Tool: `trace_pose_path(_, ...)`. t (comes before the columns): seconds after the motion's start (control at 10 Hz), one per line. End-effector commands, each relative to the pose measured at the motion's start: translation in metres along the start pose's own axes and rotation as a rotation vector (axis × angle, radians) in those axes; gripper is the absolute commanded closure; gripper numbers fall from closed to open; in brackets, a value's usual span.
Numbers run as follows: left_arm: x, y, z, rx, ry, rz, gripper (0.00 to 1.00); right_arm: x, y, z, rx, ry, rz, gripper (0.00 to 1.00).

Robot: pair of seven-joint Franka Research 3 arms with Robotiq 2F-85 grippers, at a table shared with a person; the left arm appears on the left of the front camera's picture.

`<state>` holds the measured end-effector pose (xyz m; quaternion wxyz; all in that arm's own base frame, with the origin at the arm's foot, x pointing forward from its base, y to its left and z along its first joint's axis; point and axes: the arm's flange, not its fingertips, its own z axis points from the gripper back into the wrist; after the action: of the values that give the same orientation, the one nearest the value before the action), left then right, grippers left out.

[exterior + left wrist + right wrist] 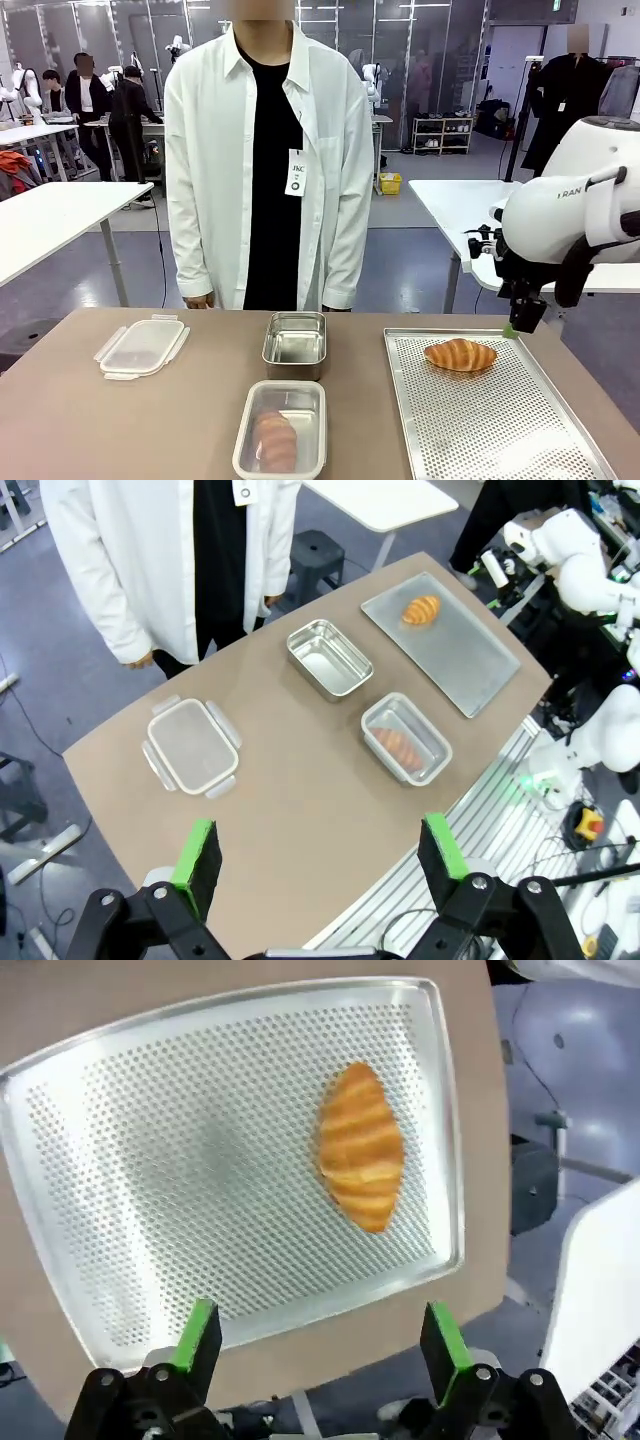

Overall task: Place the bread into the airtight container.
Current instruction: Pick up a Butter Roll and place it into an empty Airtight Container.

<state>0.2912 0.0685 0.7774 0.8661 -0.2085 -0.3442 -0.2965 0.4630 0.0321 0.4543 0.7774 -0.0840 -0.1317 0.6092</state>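
A golden croissant-shaped bread lies at the far end of the perforated metal tray on the right. My right gripper hangs open well above the tray's far right corner, beside the bread and apart from it. An empty steel container stands mid-table. A second steel container nearer me holds another bread. My left gripper is open, high above the table's left end, holding nothing.
A clear clip-on lid lies at the table's left. A person in a white shirt stands at the far edge, hands down. The tray's near half is bare. Brown tabletop lies free at front left.
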Motion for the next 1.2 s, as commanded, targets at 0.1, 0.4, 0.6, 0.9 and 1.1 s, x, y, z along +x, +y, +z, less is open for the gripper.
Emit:
trace_pose_path(0.1, 0.0, -0.001, 0.0, -0.007, -0.002, -0.008, 0.0, 0.001, 0.004, 0.0, 0.036, -0.021, -0.013, 0.0)
trace_pose_path(0.4, 0.0, -0.001, 0.0, -0.007, -0.002, -0.008, 0.0, 0.001, 0.004, 0.0, 0.036, -0.021, -0.013, 0.0)
trace_pose_path(0.6, 0.0, -0.001, 0.0, -0.007, -0.002, -0.008, 0.0, 0.001, 0.003, -0.002, 0.026, -0.002, -0.008, 0.0)
trace_pose_path(0.9, 0.0, -0.001, 0.0, -0.007, -0.002, -0.008, 0.0, 0.017, -0.004, -0.037, 0.098, -0.029, 0.07, 0.0)
trace_pose_path(1.1, 0.0, -0.001, 0.0, -0.007, -0.002, -0.008, 0.0, 0.026, -0.011, -0.058, 0.107, 0.019, 0.113, 0.0)
